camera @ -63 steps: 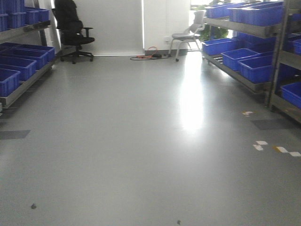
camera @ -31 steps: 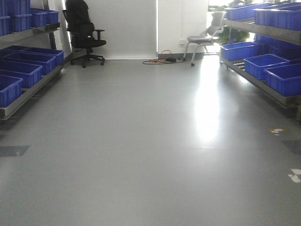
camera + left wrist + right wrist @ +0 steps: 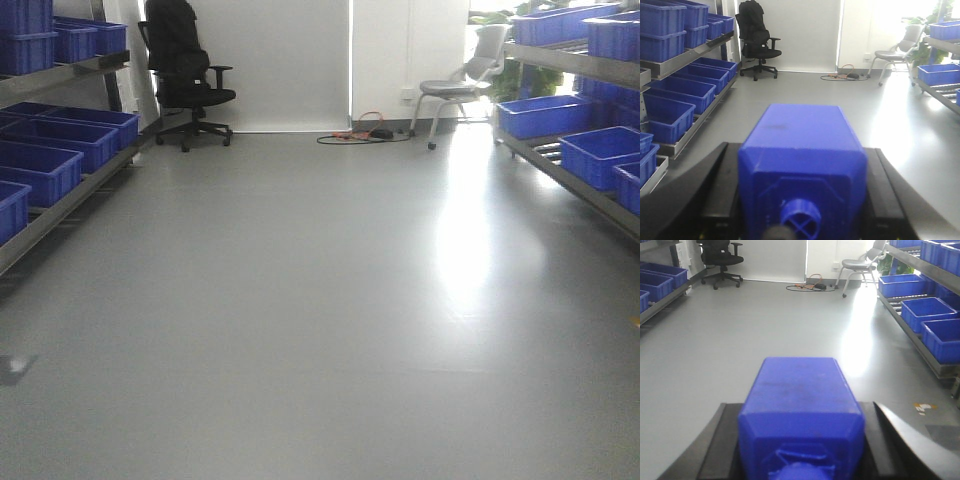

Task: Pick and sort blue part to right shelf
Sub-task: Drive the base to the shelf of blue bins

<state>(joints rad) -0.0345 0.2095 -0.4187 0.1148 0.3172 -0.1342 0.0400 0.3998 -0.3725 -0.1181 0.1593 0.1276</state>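
Note:
In the left wrist view my left gripper (image 3: 801, 148) is shut on a blue part (image 3: 802, 132), a square-bodied bottle shape with sloped shoulders and a round cap pointing at the camera. Black fingers (image 3: 720, 175) press on both of its sides. In the right wrist view my right gripper (image 3: 800, 407) is shut on a second blue part (image 3: 800, 385) of the same shape, its cap cut off by the frame's bottom edge. The right shelf (image 3: 570, 180), a steel rack carrying blue bins, runs along the right side (image 3: 920, 347) at a distance. Neither gripper shows in the front view.
A matching rack with blue bins (image 3: 60, 205) lines the left side. Between the two racks lies grey floor. At the far wall stand a black office chair (image 3: 190, 85), a grey chair (image 3: 460, 90) and cables (image 3: 365, 133) on the floor.
The front view has swung left: the chairs and the right shelf slid rightwards in frame, the floor tape marks left the view, and more of the left rack shows.

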